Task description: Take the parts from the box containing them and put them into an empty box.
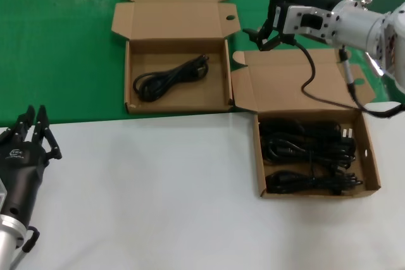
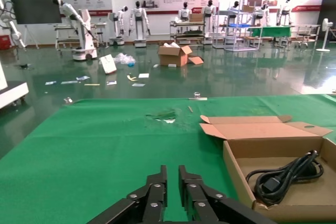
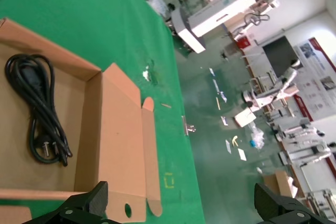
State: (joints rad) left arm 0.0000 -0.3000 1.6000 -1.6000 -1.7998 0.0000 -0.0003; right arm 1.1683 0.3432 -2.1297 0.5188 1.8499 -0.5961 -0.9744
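A: Why are the two boxes being kept open like that?

B: Both lids are being held folded back so that each tray is being left reachable from above. The farther box, on the green part of the surface, is being used as the receiving one; a single coiled cord is already lying in it. The nearer box, on the white part, is being treated as the source, and its cords are lying packed close together.

A: And the right tool?

B: The right tool is being held up beyond the source box's lid, between the two boxes, with its fingers spread wide and nothing being carried. It is being judged as free to go down for another cord.

A: The left tool?

B: The left tool is being kept parked raised at the near left, over the white surface, well apart from both boxes. Its fingers are being held pressed almost together, with nothing between them.

A: How many things are being counted?

B: Two boxes, one cord in the farther box, and roughly three bundles in the nearer box, though the exact number cannot be told because they are overlapping
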